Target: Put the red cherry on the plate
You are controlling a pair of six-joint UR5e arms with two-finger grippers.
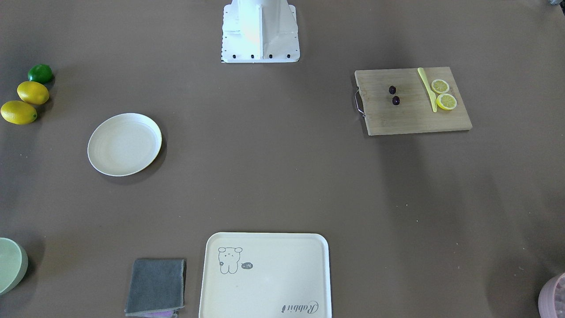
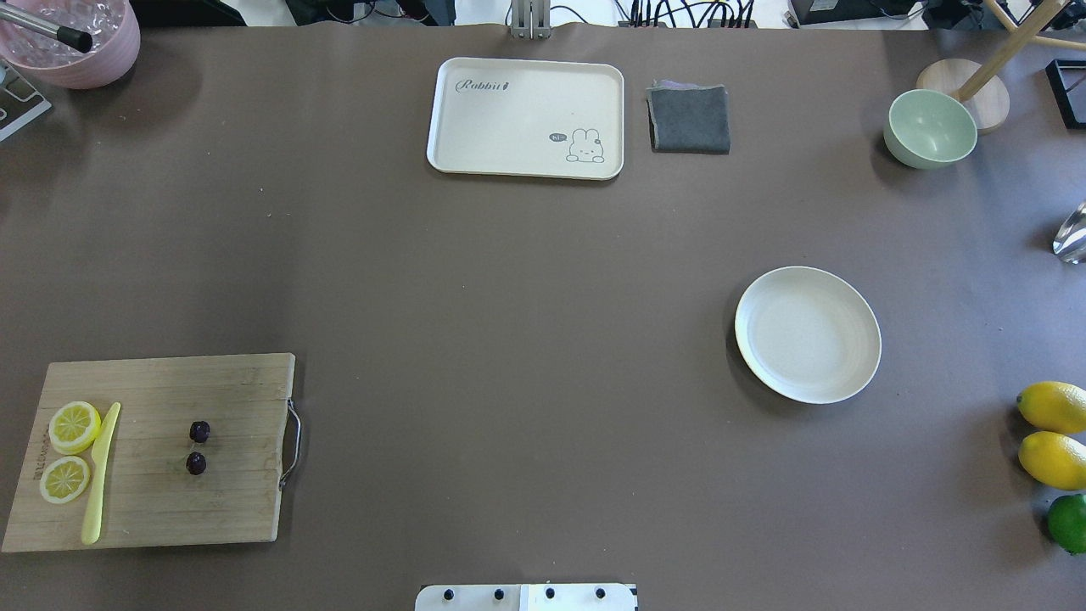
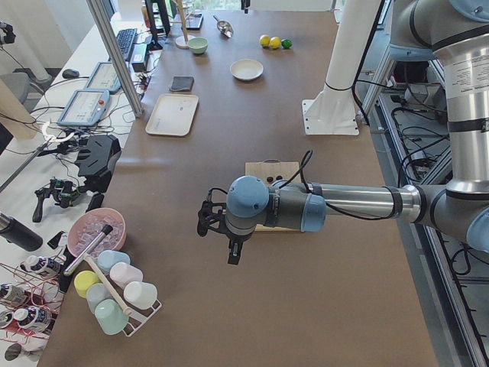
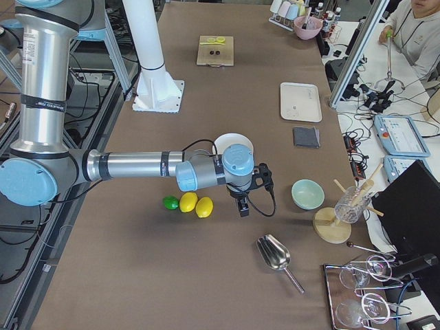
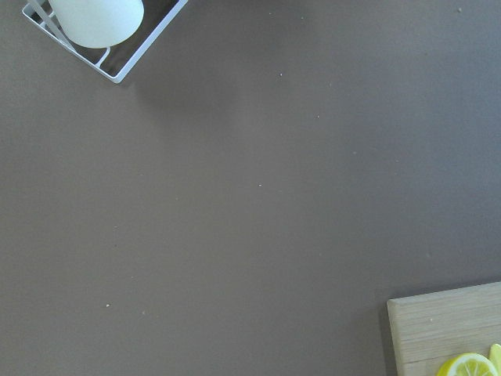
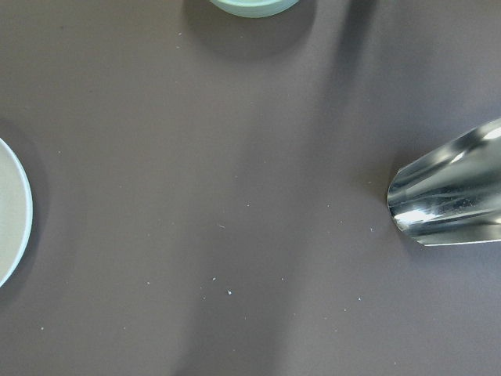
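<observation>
Two tiny dark cherries, the red cherry, lie on a wooden cutting board beside two lemon slices and a yellow knife. The round cream plate sits bare on the far side of the table. Only the side views show the arms. My left gripper hovers over bare table past the board's lemon-slice end; I cannot tell whether it is open. My right gripper hangs between the plate and the green bowl, state unclear.
A cream tray and a grey cloth lie at the far edge. Two lemons and a lime sit near the plate. A metal scoop, a pink bowl and a cup rack stand at the table's ends.
</observation>
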